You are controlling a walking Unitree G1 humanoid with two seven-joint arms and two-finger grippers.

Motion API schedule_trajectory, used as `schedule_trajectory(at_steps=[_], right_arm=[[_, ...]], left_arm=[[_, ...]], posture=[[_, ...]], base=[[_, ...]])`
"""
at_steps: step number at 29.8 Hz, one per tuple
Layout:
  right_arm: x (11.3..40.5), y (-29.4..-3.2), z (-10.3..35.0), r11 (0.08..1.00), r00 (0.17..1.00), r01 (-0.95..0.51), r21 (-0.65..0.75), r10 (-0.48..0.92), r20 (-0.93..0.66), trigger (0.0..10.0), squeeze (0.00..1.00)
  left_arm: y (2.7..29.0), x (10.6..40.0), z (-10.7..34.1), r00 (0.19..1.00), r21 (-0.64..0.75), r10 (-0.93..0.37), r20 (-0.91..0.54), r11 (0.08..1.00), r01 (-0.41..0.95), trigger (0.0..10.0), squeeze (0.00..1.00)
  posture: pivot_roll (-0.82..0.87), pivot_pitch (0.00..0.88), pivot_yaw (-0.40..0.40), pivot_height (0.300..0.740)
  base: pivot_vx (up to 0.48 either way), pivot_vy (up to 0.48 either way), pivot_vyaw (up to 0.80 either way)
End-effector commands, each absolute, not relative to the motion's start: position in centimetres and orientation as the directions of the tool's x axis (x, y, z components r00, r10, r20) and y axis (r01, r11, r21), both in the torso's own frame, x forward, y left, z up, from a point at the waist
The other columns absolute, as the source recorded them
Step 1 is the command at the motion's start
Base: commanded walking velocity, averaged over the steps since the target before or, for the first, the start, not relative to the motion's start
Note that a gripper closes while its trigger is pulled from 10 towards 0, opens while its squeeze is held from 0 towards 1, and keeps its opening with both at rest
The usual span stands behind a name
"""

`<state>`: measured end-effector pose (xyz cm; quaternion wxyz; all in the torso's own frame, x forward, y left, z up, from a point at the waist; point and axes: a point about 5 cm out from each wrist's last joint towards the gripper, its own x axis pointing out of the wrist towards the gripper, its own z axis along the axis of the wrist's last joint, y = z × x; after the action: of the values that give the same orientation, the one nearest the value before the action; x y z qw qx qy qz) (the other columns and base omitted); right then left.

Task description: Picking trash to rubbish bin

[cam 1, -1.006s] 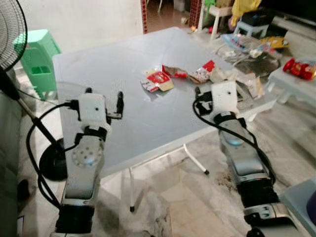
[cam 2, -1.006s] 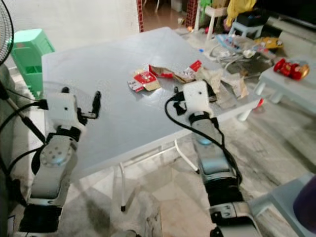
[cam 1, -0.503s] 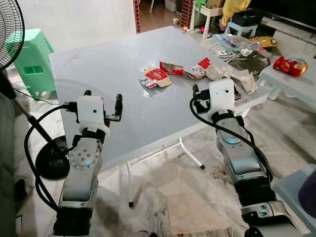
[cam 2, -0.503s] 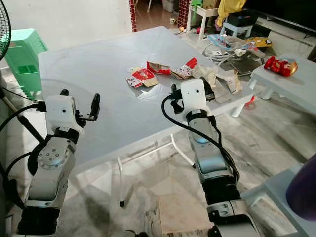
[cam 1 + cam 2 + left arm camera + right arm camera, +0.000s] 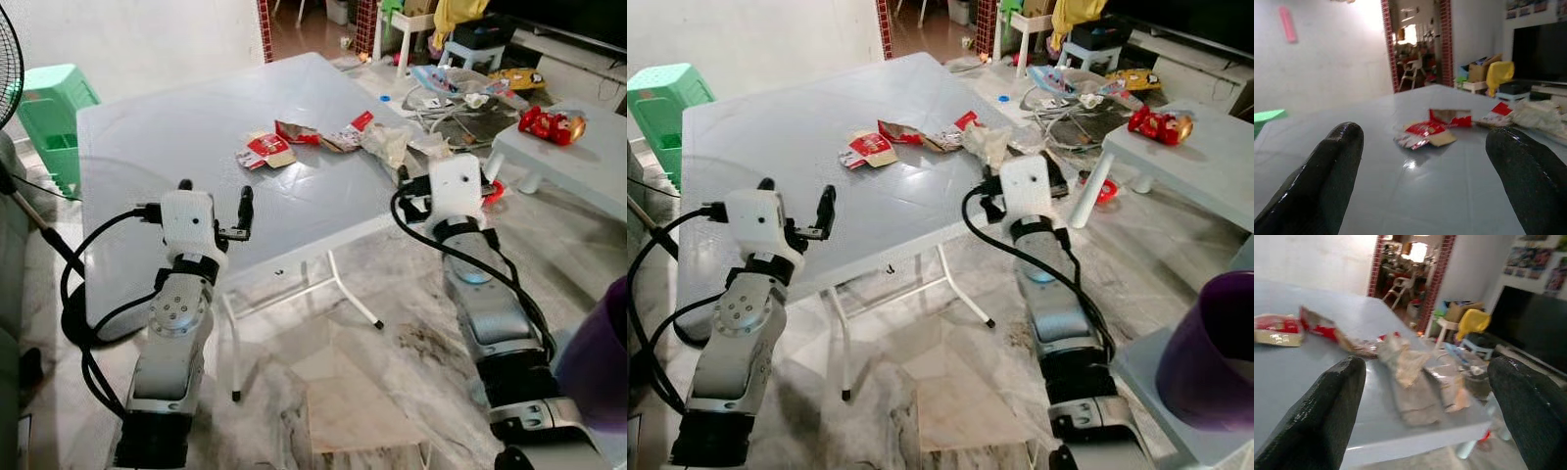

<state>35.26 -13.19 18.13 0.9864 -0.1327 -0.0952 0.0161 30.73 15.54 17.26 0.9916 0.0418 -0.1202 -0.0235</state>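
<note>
Both pairs of black fingers stand spread wide with nothing between them. The left gripper (image 5: 213,199) is raised over the near edge of the grey folding table (image 5: 176,127), and through its wrist camera the red-and-white flattened carton (image 5: 1425,134) lies on the tabletop well ahead of the fingertips (image 5: 1327,166), framed in the gap between them but far out of reach. The right gripper (image 5: 416,181) is held at the table's near right corner; its wrist view looks along the fingers (image 5: 1332,406) toward the crumpled pale wrappers (image 5: 1410,377) lying ahead, near that corner, with a red torn packet (image 5: 1320,328) farther back on the table. From the head camera the trash sits in a loose line across the far right part of the table: carton (image 5: 260,150), torn red packet (image 5: 294,132), then pale wrappers (image 5: 384,142). A purple bin (image 5: 1213,348) stands at the robot's right, well apart from the table. A green stool (image 5: 49,108) stands beyond the table's left side.
</note>
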Motion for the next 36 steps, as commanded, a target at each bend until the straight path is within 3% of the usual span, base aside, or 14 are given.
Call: schedule_trajectory(at_steps=[1,9,19,31,36], right_arm=[[35.2,-12.4,18.5,0.963,0.978,-0.021,-0.270,0.076,0.196,10.0,0.00],[35.2,-12.6,18.4,0.960,0.979,-0.010,-0.281,0.067,0.195,10.0,0.00],[35.4,-14.6,17.7,0.937,0.986,0.118,-0.329,-0.070,0.154,10.0,0.00],[35.5,-14.9,16.8,0.938,0.989,0.136,-0.318,-0.110,0.100,10.0,0.00],[35.5,-14.6,16.7,0.941,0.991,0.121,-0.315,-0.096,0.093,10.0,0.00]], left_arm=[[16.1,30.8,17.7,0.966,0.101,-0.047,0.253,0.995,0.022,10.0,0.00],[16.1,30.8,17.7,0.965,0.080,-0.056,0.255,0.996,0.036,10.0,0.00],[16.1,30.8,18.0,0.962,0.075,-0.078,0.260,0.995,0.061,10.0,0.00],[15.9,30.8,17.9,0.962,0.077,-0.099,0.255,0.994,0.082,10.0,0.00],[15.9,30.8,17.9,0.962,0.079,-0.103,0.253,0.993,0.085,10.0,0.00]], posture=[[0.04,0.057,0.021,0.740],[0.05,0.057,0.023,0.740],[0.05,0.058,0.024,0.740],[0.05,0.054,0.028,0.740],[0.05,0.055,0.028,0.740]], base=[[0.000,0.000,0.00],[0.000,0.000,0.00],[0.000,0.000,0.00],[0.291,0.000,-0.55],[0.305,0.000,0.00]])
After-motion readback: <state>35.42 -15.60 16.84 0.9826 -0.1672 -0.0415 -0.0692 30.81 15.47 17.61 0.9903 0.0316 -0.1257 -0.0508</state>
